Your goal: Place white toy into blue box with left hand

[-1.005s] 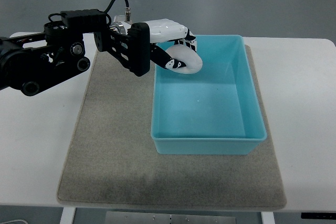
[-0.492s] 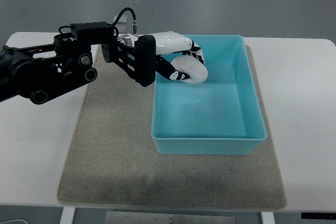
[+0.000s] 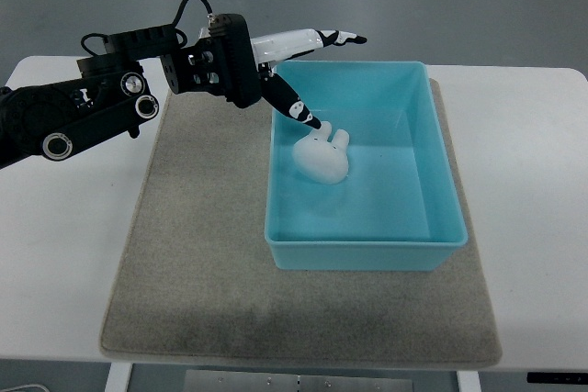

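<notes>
The soft white plush toy (image 3: 322, 158) is found lying on the floor of the open blue plastic box (image 3: 441, 181), in its rear left part near the left wall, so the placement is judged complete. The left robot hand (image 3: 308, 80) is held above the box's rear left corner with its fingers (image 3: 303, 115) spread and nothing gripped (one fingertip points down just above the toy), a posture consistent with release. The box is seated on a grey felt mat (image 3: 193, 254) on the white table (image 3: 524, 162), presumably to limit sliding; the right robot hand is not seen.

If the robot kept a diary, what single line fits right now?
left hand: open, above box | white plush toy: released, lying inside blue plastic box | right hand: unseen
</notes>
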Motion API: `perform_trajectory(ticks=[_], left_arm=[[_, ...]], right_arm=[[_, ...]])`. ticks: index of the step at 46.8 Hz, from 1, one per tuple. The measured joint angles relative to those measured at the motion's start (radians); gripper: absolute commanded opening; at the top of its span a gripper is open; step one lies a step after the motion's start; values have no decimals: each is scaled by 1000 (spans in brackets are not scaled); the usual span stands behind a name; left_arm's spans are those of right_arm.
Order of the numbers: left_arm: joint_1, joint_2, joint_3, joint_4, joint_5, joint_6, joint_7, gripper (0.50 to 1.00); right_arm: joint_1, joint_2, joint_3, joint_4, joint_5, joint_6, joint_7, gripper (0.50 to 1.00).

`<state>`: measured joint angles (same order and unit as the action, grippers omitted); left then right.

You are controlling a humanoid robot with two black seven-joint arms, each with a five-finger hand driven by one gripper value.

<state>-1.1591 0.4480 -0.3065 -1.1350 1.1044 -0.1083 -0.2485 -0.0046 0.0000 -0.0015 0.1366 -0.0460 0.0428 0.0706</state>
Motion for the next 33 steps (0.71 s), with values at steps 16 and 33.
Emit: perform_trajectory(ticks=[16, 33], left_arm=[[6, 105, -2, 50, -489, -14, 3, 1000], [64, 170, -20, 223, -942, -264, 3, 1000]], right_arm=[[0, 0, 0, 0, 0, 0, 0, 936], [0, 0, 0, 0, 0, 0, 0, 936]])
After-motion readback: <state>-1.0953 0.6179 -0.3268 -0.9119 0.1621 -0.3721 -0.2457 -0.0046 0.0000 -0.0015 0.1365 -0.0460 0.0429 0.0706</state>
